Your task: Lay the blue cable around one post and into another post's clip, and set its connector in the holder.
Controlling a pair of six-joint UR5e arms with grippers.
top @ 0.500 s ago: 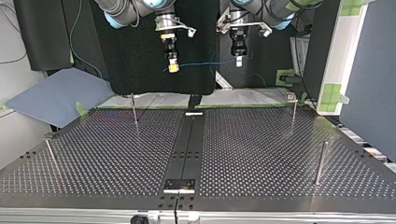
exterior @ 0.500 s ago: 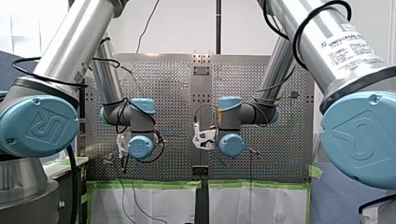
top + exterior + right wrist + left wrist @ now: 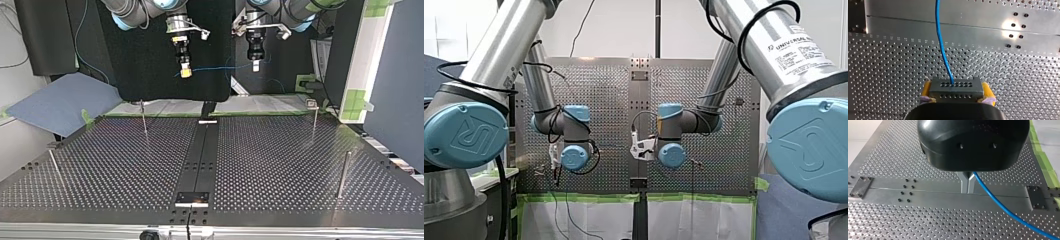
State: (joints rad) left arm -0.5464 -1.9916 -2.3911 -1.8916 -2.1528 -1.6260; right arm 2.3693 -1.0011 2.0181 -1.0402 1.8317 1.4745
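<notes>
While both aloft, right gripper point(image 3: 957, 92) tight on connector point(image 3: 955, 86), left gripper point(image 3: 967, 182) seemingly tight on blue cable point(image 3: 1003, 208).

Side by side, pointing forward: my left hand point(image 3: 255, 66) pinches the cable point(image 3: 998, 202), my right hand point(image 3: 185, 73) clamps the connector point(image 3: 955, 87).

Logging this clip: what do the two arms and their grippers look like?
My left arm and my right arm are silver tubes with light-blue joint caps embossed with a logo; the right one bears printed "UNIVERSAL ROBOTS" lettering. Black cables loop along both. My left gripper has a rounded black housing and narrow metal fingers; my right gripper is black with yellow pads.
</notes>
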